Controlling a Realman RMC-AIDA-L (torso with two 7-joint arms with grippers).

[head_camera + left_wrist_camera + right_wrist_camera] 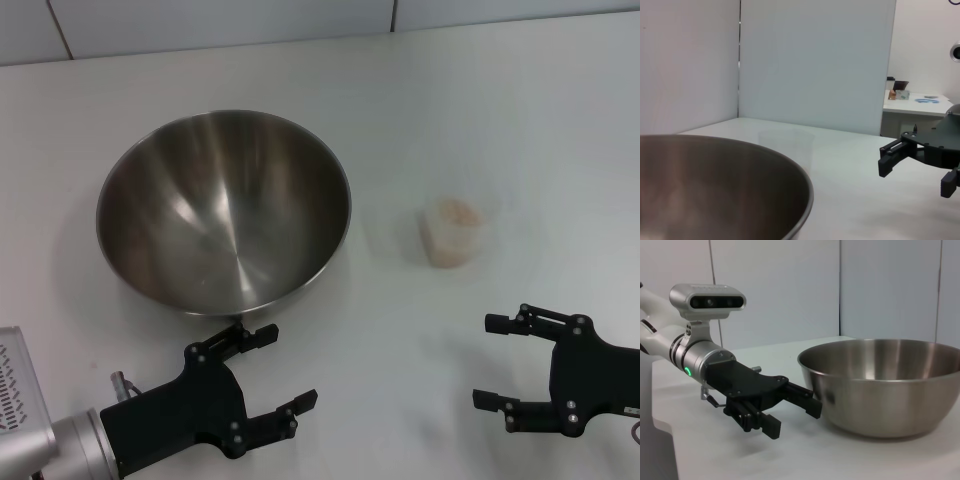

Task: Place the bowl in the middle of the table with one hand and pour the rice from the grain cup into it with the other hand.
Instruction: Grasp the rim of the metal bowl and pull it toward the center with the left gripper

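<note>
The steel bowl (225,210) stands upright and empty on the white table (400,330), left of the middle. The translucent grain cup (452,232) stands to its right, apart from it, with pale rice (458,211) inside. My left gripper (288,367) is open and empty just in front of the bowl's near rim, one finger close to the bowl's wall. My right gripper (486,361) is open and empty, in front of the cup and clear of it. The right wrist view shows the bowl (890,385) and the left gripper (794,418) beside it.
A grey tiled wall (300,20) runs along the table's far edge. The left wrist view shows the bowl's rim (740,165), the faint cup (787,145) behind it and the right gripper (920,160) farther off.
</note>
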